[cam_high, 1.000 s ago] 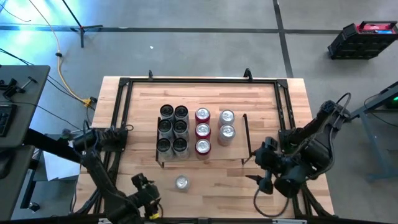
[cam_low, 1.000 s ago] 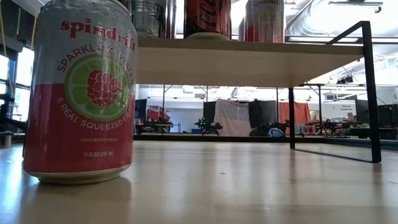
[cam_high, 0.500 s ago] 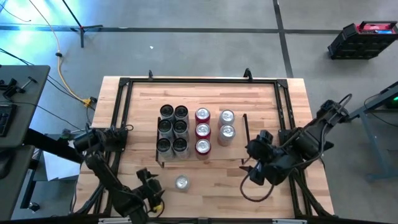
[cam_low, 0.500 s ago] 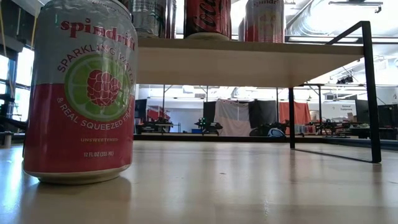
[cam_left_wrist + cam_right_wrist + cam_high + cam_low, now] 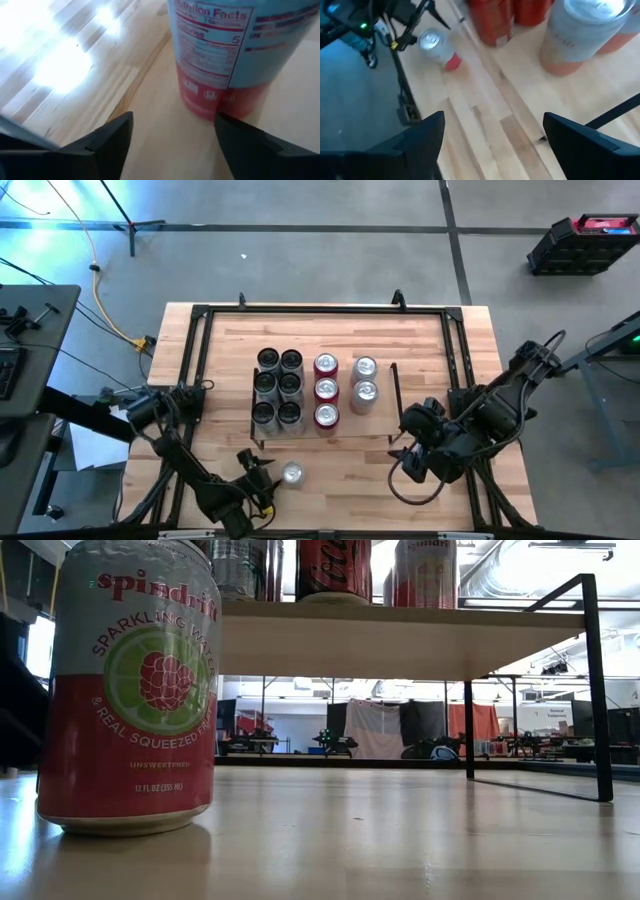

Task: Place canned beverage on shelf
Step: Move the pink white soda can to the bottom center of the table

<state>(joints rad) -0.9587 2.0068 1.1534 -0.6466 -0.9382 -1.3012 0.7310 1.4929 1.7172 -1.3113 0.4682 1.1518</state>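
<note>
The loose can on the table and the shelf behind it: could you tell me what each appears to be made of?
The can looks like thin metal, probably aluminium, with a printed label and a shiny silver top. The shelf looks like a pale unpainted wood board, grain faintly visible, with thin black wire end frames, likely metal.

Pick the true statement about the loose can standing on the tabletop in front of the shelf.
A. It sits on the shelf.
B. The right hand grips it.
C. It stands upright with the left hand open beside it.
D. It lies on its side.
C: the can stands upright on the tabletop in front of the shelf, and the left hand is open right beside it, not gripping it.
</note>
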